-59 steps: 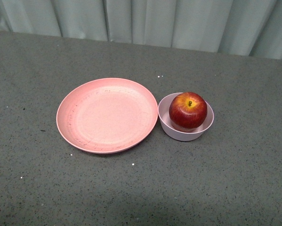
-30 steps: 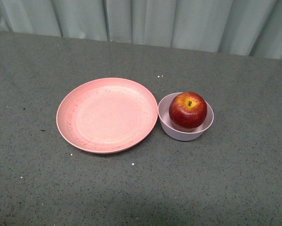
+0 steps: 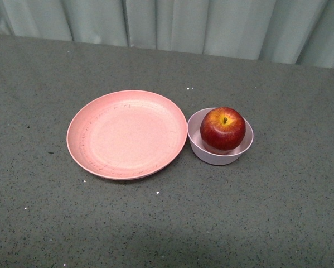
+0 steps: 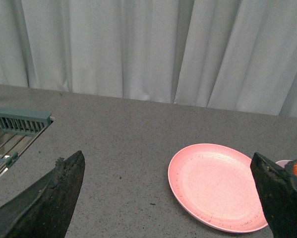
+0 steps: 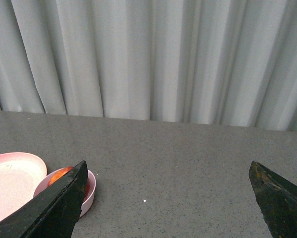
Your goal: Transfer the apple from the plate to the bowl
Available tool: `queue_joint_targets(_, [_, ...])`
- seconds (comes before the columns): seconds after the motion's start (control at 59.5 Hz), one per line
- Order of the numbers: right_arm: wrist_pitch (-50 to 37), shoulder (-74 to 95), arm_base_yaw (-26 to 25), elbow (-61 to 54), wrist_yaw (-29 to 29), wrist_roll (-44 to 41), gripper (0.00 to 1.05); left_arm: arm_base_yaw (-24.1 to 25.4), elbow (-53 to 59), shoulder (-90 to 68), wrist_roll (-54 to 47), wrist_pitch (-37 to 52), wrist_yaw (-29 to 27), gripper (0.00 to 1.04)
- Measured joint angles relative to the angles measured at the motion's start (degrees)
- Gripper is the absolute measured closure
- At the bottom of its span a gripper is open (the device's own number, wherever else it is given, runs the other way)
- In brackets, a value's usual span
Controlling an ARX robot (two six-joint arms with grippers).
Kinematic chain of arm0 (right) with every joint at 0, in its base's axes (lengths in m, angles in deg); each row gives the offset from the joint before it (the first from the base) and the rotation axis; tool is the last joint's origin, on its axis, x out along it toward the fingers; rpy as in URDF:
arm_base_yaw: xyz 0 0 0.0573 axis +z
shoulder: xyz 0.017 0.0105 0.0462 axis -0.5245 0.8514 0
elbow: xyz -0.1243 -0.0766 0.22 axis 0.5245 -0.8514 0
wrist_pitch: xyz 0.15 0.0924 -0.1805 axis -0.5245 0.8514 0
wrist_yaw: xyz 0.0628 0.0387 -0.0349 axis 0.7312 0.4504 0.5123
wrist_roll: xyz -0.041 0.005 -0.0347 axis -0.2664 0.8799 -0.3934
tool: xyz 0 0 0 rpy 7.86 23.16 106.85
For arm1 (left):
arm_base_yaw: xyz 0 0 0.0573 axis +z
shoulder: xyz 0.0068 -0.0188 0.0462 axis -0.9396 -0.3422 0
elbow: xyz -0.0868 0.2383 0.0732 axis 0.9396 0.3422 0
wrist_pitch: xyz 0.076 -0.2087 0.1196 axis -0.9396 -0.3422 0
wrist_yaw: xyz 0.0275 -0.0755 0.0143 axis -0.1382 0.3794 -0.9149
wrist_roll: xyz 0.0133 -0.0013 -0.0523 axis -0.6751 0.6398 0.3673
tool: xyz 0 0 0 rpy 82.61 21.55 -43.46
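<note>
Both arms are out of sight in the front view, and each wrist view shows only two dark finger tips spread wide apart, so the left end effector (image 4: 168,198) and the right end effector (image 5: 170,203) are wide open and hold nothing. One finger hides most of the apple (image 3: 223,129), which sits in the bowl (image 3: 220,156), right beside the bare plate (image 3: 126,134). Everything rests on a gray speckled counter (image 3: 267,212) with pale curtains (image 3: 172,22) behind it and a metal rack (image 4: 12,134) cut off at its far left.

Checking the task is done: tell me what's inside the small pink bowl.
The apple sits inside the bowl, stem up, filling most of it. The bowl's floor beneath the apple is covered, so nothing there can be seen. The plate beside it holds nothing.
</note>
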Motion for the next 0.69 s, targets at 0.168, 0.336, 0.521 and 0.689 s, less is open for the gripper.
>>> queue_joint_targets(0.168, [0.00, 0.00, 0.00, 0.00, 0.00, 0.00, 0.09, 0.00, 0.00, 0.00, -0.02, 0.00, 0.00, 0.07])
queue_joint_targets(0.336, [0.00, 0.00, 0.00, 0.00, 0.00, 0.00, 0.09, 0.00, 0.00, 0.00, -0.02, 0.00, 0.00, 0.07])
queue_joint_targets(0.521, [0.00, 0.00, 0.00, 0.00, 0.00, 0.00, 0.09, 0.00, 0.00, 0.00, -0.02, 0.00, 0.00, 0.07])
queue_joint_targets(0.689, [0.00, 0.02, 0.00, 0.00, 0.00, 0.00, 0.09, 0.00, 0.00, 0.00, -0.02, 0.00, 0.00, 0.07])
